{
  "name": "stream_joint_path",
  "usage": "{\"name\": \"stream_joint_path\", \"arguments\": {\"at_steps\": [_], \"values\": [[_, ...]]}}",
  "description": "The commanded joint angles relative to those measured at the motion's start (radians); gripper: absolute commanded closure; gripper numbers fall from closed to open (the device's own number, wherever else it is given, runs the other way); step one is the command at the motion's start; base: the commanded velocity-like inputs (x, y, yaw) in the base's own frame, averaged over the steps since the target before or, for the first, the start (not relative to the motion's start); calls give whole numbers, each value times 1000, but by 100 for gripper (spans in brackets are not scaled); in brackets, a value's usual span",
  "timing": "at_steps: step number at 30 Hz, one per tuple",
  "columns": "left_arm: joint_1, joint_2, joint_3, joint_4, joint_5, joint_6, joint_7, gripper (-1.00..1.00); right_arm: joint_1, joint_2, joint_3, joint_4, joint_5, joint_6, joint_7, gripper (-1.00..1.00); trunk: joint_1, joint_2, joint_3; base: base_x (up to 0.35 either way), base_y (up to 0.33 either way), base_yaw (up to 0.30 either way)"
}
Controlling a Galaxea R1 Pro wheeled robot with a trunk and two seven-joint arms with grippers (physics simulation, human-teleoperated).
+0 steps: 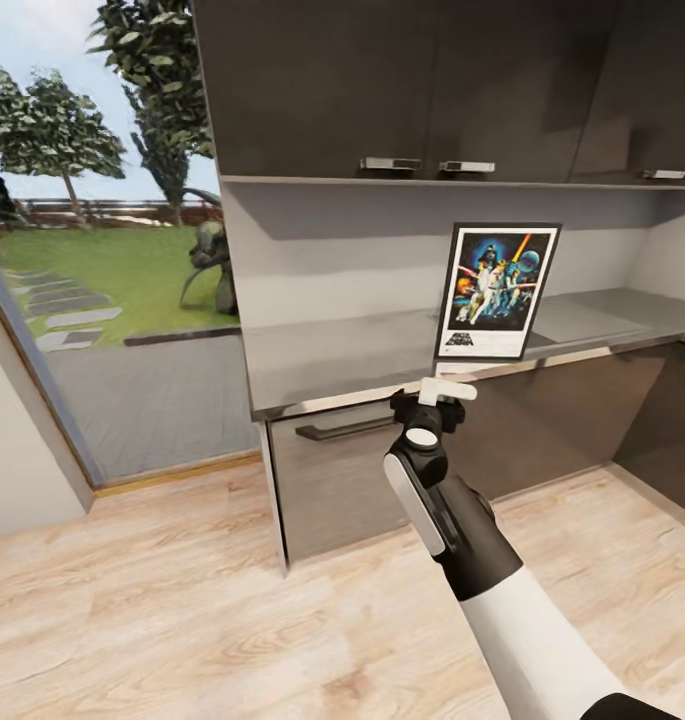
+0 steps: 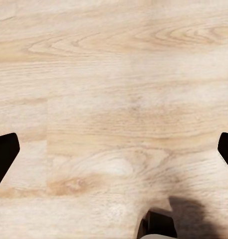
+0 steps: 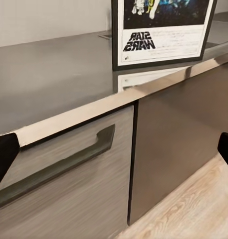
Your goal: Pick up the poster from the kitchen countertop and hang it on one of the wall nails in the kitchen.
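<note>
While the upright black-framed Star Wars poster [image 1: 498, 291] is standing untouched on the grey-brown table [image 1: 332, 365], well clear of the grey wall beneath the glossy black upper cabinets [image 1: 382, 85], the right claw [image 1: 437, 396] is hovering in front of the table's edge, below and left of the poster, with fingers set wide. The left claw [image 2: 114, 154], also wide, is hanging over the pale wood plank floor [image 2: 114, 74]. Grasping, lifting and hanging on a nail are all judged outstanding.

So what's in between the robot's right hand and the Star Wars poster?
Just bare kitchen countertop. In the head view the right gripper hangs at the counter's front edge, and the poster stands farther back with nothing between them. The right wrist view shows the same.
</note>
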Motion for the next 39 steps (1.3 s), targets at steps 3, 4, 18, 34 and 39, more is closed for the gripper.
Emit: {"name": "stream_joint_path", "arguments": {"at_steps": [3, 4, 18, 34, 39], "values": [[1, 0, 0, -1, 1, -1, 0, -100, -1, 0, 1, 2, -6, 3, -7, -100, 0, 0, -1, 119, 0, 2], [0, 0, 0, -1, 1, -1, 0, -100, 0, 0, 1, 3, -6, 3, -7, -100, 0, 0, -1, 75, 0, 1], [1, 0, 0, -1, 1, -1, 0, -100, 0, -1, 1, 51, -6, -78, -35, -100, 0, 0, -1, 157, 0, 0], [1, 0, 1, -1, 1, -1, 0, -100, 2, -1, 1, 102, -7, -92, -67, -100, 0, 0, -1, 158, 0, 0], [1, 0, 1, -1, 1, -1, 1, -100, 3, -1, 1, 104, -7, -92, -67, -100, 0, 0, -1, 262, 0, 0]]}}
